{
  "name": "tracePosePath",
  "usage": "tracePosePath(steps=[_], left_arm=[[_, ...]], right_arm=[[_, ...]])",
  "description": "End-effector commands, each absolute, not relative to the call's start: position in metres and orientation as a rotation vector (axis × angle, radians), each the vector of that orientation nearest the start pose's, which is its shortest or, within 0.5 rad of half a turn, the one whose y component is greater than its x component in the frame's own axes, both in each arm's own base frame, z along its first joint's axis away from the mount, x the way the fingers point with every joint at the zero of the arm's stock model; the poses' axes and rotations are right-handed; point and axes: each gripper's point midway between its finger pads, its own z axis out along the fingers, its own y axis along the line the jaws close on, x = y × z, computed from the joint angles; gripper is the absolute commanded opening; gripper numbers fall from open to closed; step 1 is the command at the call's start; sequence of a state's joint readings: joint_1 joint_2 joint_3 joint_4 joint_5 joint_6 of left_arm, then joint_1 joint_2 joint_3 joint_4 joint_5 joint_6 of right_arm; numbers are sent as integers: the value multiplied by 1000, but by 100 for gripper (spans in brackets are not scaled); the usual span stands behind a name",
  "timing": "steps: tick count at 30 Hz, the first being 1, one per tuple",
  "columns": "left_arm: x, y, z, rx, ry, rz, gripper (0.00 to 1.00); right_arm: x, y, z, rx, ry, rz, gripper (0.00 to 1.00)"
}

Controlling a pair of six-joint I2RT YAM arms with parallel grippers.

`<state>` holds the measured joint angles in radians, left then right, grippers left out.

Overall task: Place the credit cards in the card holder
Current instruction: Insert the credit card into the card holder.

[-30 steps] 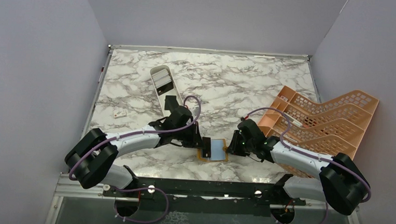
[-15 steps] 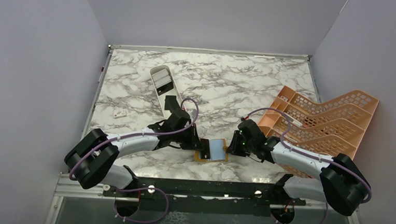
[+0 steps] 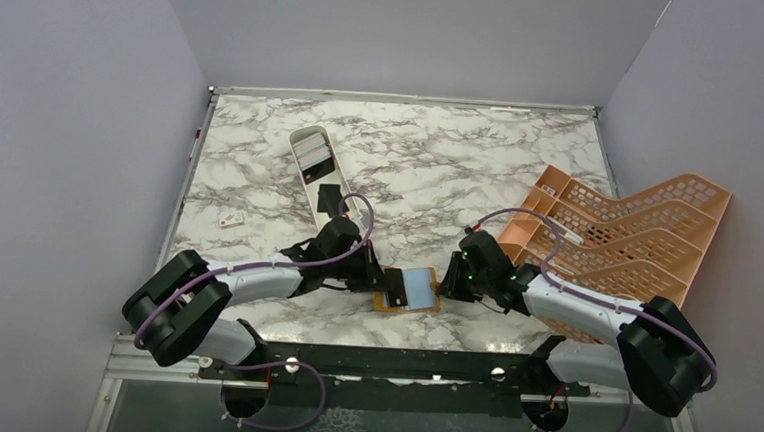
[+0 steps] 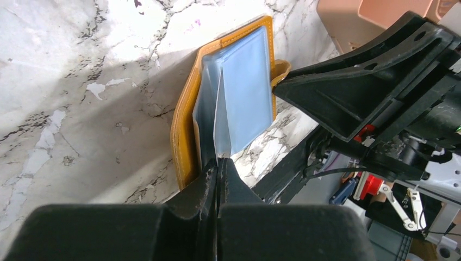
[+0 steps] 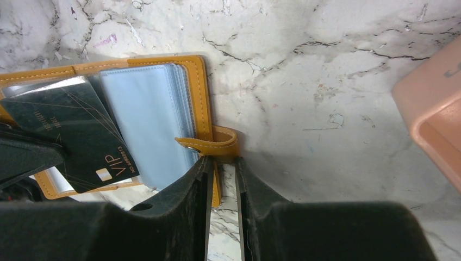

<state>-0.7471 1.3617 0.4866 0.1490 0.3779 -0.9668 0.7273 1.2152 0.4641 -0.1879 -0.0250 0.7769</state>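
Over the last second the left arm sinks and draws a little toward its base, flattening its wrist. The left gripper (image 4: pixel 219 163) stays clamped shut on the near edge of a black card (image 5: pixel 81 136). That card now lies slanted across the left panel of the open holder (image 5: pixel 202 92), which sits on the table between the two arms and has barely shifted. The card looks laid over the panel rather than slid into a sleeve, so the insertion seems under way but not finished. The right gripper (image 5: pixel 223 160) has not moved. Its jaws are part-way apart with the tips at the holder's strap (image 5: pixel 209 144), and I cannot tell whether they press on it. The table (image 3: pixel 441 170) is white marble with grey veins. A white tray (image 3: pixel 295 149) of spare cards (image 3: pixel 312 154) lies at the far left, an orange rack (image 3: pixel 647 232) stands on the right, and plain grey walls (image 3: pixel 64 106) close it in.
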Motion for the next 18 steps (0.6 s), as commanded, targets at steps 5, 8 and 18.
tracePosePath(steps=[5, 8, 18], left_arm=[[177, -291, 65, -89, 2539, -1250, 0], [175, -290, 62, -95, 2548, -1245, 0], [173, -287, 55, -132, 2565, -1234, 0]], right_arm=[[164, 197, 4, 24, 2691, 582, 26], [164, 197, 4, 22, 2689, 584, 26], [164, 196, 5, 25, 2687, 582, 26]])
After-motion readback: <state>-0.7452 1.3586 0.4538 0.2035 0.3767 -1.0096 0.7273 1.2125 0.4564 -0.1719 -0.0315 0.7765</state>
